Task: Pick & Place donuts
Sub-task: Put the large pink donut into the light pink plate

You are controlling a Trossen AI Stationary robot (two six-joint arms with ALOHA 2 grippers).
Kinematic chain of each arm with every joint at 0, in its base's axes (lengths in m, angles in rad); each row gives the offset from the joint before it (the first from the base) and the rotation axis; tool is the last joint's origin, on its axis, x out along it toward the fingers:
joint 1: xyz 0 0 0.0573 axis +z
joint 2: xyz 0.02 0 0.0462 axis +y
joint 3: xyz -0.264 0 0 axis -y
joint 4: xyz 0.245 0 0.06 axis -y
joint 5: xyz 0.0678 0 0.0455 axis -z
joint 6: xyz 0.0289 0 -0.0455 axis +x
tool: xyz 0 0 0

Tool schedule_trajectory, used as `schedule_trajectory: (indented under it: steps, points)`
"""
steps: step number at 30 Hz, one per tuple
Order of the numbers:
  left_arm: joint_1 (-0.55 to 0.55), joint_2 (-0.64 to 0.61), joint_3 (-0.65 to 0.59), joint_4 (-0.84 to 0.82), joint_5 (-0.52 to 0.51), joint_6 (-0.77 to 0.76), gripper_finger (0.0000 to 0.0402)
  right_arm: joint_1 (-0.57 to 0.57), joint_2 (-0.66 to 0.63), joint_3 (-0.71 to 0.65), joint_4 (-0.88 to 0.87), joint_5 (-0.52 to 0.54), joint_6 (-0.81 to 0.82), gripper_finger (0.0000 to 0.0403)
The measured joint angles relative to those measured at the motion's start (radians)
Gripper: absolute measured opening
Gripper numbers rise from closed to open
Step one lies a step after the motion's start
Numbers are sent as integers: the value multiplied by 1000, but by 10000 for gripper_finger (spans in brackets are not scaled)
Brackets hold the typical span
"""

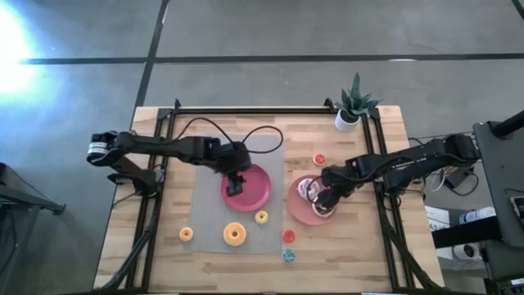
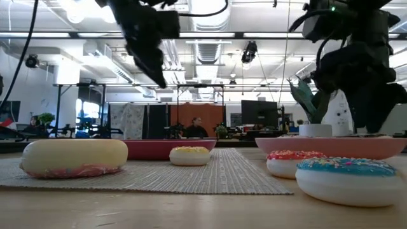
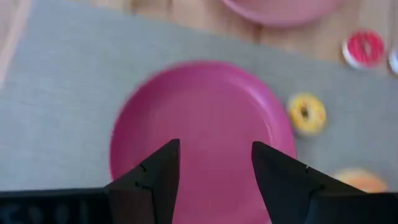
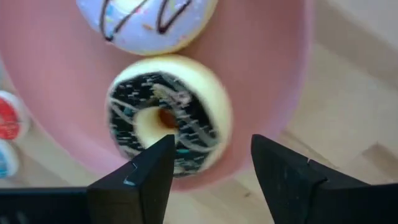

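From above, the wooden slatted surface [image 1: 377, 246] carries a grey woven mat [image 1: 213, 238] and two round plates. The deep pink plate [image 1: 255, 195] on the mat is empty, with the left claw [image 1: 236, 185] over it. The paler pink plate [image 1: 299, 209] beside the mat holds two donuts, and the right claw [image 1: 326, 199] hangs over them. Loose rings remain: a large orange-and-pink donut [image 1: 234, 234], a small orange one [image 1: 186, 234], a small yellow one [image 1: 261, 217], two red ones [image 1: 288, 236] [image 1: 318, 159] and a blue one [image 1: 288, 256].

At table height, the big orange-and-pink ring, the yellow one, a red-sprinkled one and the blue-iced one all sit on the surface, none on a plate.

The left wrist camera shows the left claw's fingers spread apart and holding nothing, above the bare deep pink plate, the yellow ring just beside its rim.

The right wrist camera shows the right claw's fingers parted and empty above a cream donut with dark chocolate icing [image 4: 163, 119], next to a lavender-iced donut with dark drizzle [image 4: 149, 22] on the pale plate.

I'd judge two donuts placed and six left, so the job is early on
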Motion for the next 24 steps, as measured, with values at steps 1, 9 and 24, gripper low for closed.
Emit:
schedule_trajectory:
  steps: [1, 9, 24]
  points:
    - [-6, -6, -1, -28, 19, 11, 172, 5, -2, 8, -3, 26, -5, 203]
    - [-146, -55, -124, -71, 243, -6, 172, 8, -4, 82, 6, 87, -115, 203]
    - [-634, -2, -295, 263, -156, -65, 172, 19, -3, 109, 14, 122, -259, 203]
